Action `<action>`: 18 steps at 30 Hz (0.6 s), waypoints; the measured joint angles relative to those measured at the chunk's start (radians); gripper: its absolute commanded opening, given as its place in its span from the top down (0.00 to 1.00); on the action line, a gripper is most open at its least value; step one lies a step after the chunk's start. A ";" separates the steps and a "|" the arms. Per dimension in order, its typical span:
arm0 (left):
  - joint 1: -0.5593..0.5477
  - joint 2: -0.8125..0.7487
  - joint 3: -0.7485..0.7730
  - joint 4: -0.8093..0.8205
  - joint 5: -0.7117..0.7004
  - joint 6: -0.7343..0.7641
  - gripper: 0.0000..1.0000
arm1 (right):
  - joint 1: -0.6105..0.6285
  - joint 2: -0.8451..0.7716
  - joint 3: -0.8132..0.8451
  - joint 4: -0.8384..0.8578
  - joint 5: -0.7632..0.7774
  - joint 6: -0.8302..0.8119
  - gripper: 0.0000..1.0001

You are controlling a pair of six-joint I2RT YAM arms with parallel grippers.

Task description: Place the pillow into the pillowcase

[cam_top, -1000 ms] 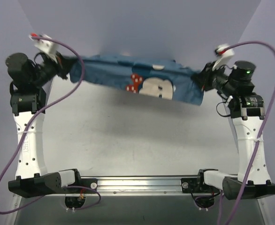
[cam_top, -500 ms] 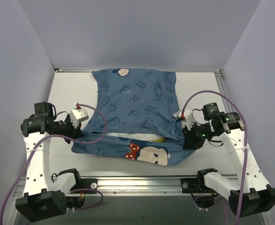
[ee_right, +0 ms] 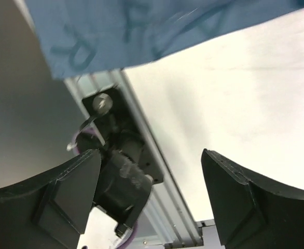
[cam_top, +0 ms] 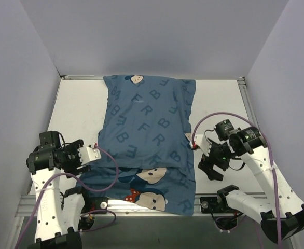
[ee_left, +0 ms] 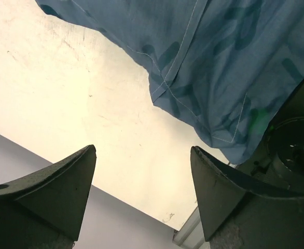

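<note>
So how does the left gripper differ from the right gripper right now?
The left gripper faces a hemmed corner of the pillowcase, close ahead; the right gripper faces the aluminium rail, with cloth only at its view's top. From above, the left gripper sits right beside the pillowcase; the right gripper stands clear of it. Both are open and empty.

Work cell, overhead view. A flat white rectangular tabletop is enclosed on three sides by plain pale lavender panel walls. A thin metal edge strip borders its far side. A ribbed aluminium rail runs along the near edge. Illumination is even and diffuse. The left wrist view shows faint scuffs on the white surface.
</note>
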 measured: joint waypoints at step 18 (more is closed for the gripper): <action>-0.402 0.595 0.303 0.400 0.189 -1.079 0.16 | 0.002 0.952 0.884 0.465 -0.050 0.359 0.43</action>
